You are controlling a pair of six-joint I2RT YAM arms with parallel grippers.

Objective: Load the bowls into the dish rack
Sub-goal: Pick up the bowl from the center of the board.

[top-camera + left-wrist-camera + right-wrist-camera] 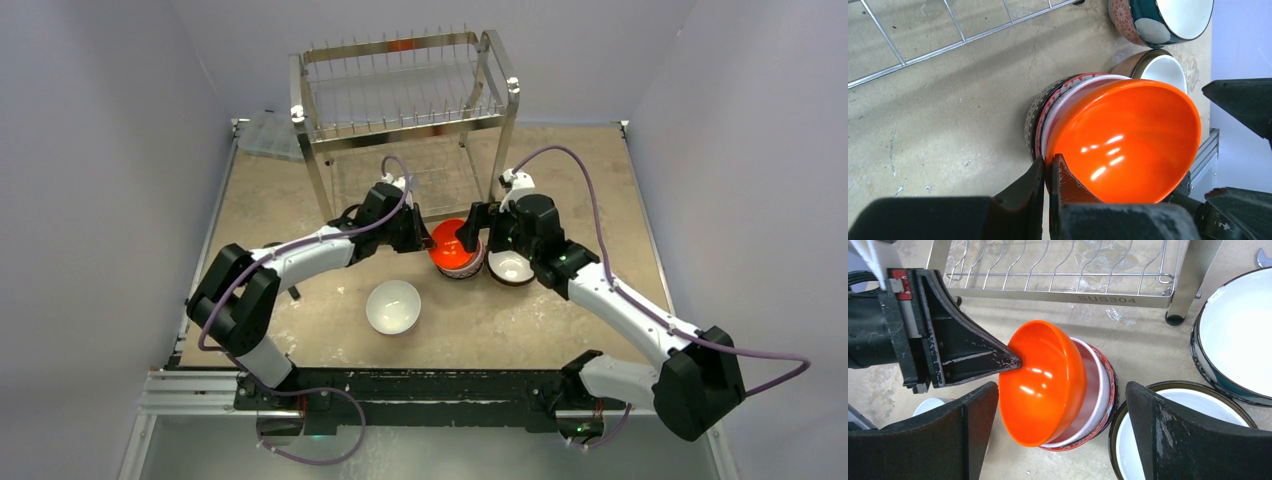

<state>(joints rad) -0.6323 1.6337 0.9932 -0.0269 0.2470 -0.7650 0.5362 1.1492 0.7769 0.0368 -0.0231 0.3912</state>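
Closed on the thin rim of the glossy orange ceramic bowl (1128, 135) — topmost of a stack (1035, 120) on the desk (560, 330) before the steel wire dish rack (400, 90) — the left claw (1048, 167) may lose it or drag up the white bowl (1096, 385) beneath; the right claw (1060, 387) gapes empty.

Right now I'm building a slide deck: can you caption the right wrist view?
Left gripper pinches the rim of the orange bowl atop a stack, dish rack behind.

Left arm reaches in from 8 o'clock, left tool (1049, 162) pinched on the rim of the orange bowl (1128, 135); right arm from 4 o'clock, right tool (1060, 390) spread wide.
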